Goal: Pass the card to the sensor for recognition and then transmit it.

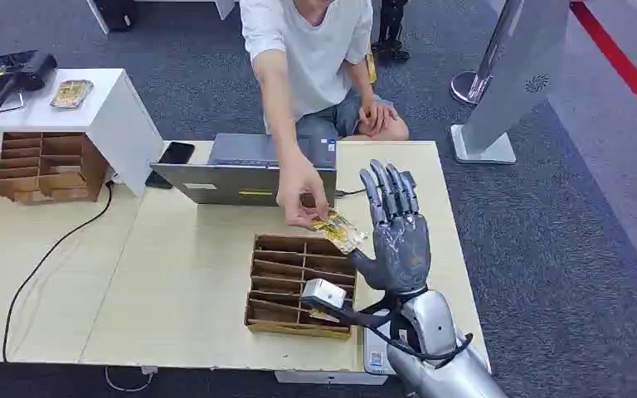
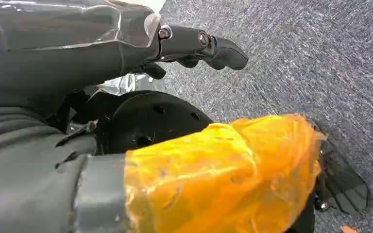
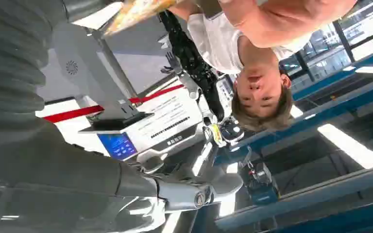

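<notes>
Near the right edge of the pale wooden worktop [image 1: 191,282], the robot's right hand [image 1: 396,232] stands upright, fingers straight and slightly apart, holding nothing. Just beside its thumb, a person's hand [image 1: 301,192] pinches the yellow patterned card [image 1: 337,230] above the far right corner of the brown cardboard divider tray [image 1: 299,282]. A grey laptop [image 1: 253,170] sits at the far edge. No writing on the card is legible. The left hand [image 2: 201,46] hangs over blue-grey carpet [image 2: 315,63], spread open.
</notes>
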{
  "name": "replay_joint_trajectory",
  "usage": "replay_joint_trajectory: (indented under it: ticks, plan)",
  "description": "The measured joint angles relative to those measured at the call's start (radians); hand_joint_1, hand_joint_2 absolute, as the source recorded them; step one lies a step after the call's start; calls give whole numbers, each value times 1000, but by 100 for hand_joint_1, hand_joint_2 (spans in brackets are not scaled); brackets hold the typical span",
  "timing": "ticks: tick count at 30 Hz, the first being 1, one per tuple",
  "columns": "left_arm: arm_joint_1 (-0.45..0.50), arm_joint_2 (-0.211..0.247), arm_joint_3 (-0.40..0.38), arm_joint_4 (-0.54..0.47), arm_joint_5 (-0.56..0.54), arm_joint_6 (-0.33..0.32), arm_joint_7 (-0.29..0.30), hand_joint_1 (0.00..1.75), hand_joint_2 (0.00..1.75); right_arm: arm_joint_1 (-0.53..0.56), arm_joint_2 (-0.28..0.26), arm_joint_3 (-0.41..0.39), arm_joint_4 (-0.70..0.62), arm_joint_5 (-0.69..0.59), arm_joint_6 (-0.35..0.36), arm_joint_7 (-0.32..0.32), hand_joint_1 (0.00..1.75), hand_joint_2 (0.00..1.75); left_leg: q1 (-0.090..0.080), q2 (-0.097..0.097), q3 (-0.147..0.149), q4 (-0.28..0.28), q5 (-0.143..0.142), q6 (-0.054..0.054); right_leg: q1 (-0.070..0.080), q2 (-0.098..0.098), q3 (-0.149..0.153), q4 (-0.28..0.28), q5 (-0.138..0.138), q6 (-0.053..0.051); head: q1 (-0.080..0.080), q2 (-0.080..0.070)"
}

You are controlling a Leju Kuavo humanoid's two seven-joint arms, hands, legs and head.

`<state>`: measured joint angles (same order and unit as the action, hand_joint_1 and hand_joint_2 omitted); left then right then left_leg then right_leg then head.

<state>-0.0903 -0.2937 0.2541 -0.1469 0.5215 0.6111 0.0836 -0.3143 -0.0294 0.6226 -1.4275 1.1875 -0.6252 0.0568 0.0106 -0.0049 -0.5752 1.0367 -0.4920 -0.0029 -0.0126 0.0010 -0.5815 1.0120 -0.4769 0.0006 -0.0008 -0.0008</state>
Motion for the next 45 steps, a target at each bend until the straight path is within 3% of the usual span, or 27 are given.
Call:
replay_joint_trajectory:
  ticks: [1,3,13,26,36,45]
  plan:
    - [0,0,0,0,2,0,-2,0,0,0,-1,0,0,0,0,0,140,175,0,0,0,0,0,0,0,0,0,0,0,0,0,0]
    - [0,0,0,0,2,0,-2,0,0,0,-3,-1,0,0,0,0,157,175,0,0,0,0,0,0,0,0,0,0,0,0,0,0]
    - [1,0,1,0,10,1,-5,0,0,2,-12,-2,-1,0,0,0,175,175,0,0,0,0,0,0,0,0,0,0,0,0,0,0]
    - [1,-1,5,-1,17,2,-10,0,0,4,-14,-2,-3,-4,0,-1,175,175,0,0,0,0,0,0,0,0,0,0,0,0,0,0]
    - [2,-3,9,-1,39,4,-23,0,0,42,-14,1,-43,-156,-2,-74,175,175,0,0,0,0,0,0,0,0,0,0,0,0,0,0]
    - [3,-4,23,-3,44,4,-24,0,0,67,-14,4,-71,-173,-2,-82,175,175,0,0,0,0,0,0,0,0,0,0,0,0,0,0]
